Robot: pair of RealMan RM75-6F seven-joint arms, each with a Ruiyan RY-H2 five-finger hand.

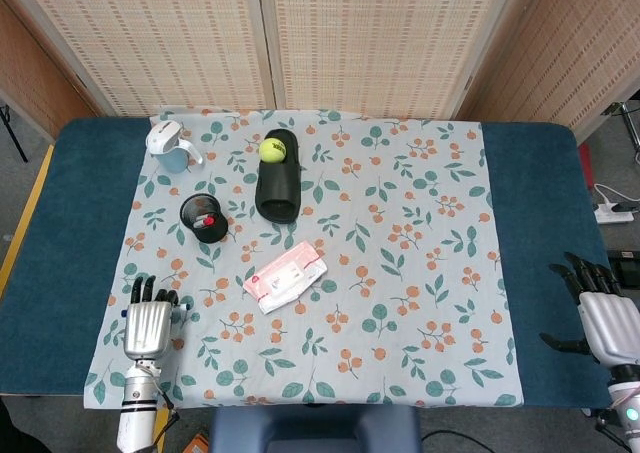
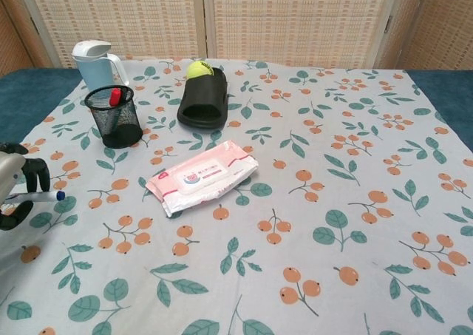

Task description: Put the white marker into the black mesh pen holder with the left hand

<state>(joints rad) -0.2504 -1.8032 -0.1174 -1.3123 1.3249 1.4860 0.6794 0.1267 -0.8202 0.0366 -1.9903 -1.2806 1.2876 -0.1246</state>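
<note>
— Where does the job stand?

— At the grasp, I judge. The left hand (image 2: 16, 191) sits at the near left corner of the desk (image 1: 60, 243), and its fingers (image 2: 38, 177) are clamped around the white marker (image 2: 41, 197), whose blue-tipped end pokes out toward the middle of the cloth. In the chest view the marker appears clear of the cloth (image 2: 310, 172), though I can't be sure it is fully off it.

— And the right hand?

— The right hand (image 1: 603, 315) hovers at the near right edge above the bare blue surface, fingers apart, holding nothing. It is well away from the work.

— What does the next move call for?

— Lifting and carrying the marker away from the robot, toward the black mesh pen holder (image 2: 114, 117), then tipping it upright so one end drops through the rim. A red-capped pen (image 2: 114, 97) already stands inside, so the marker should enter the free side of the opening.

— Is there room?

— The strip of cloth between hand and holder carries nothing. The wet-wipes pack (image 2: 201, 177) lies off to the right of that path. Just behind the holder stands a white jug (image 2: 96, 61), so overshooting is the risk. The black slipper (image 2: 203, 102) with a tennis ball (image 2: 197, 69) lies further right, apart from the holder.
</note>
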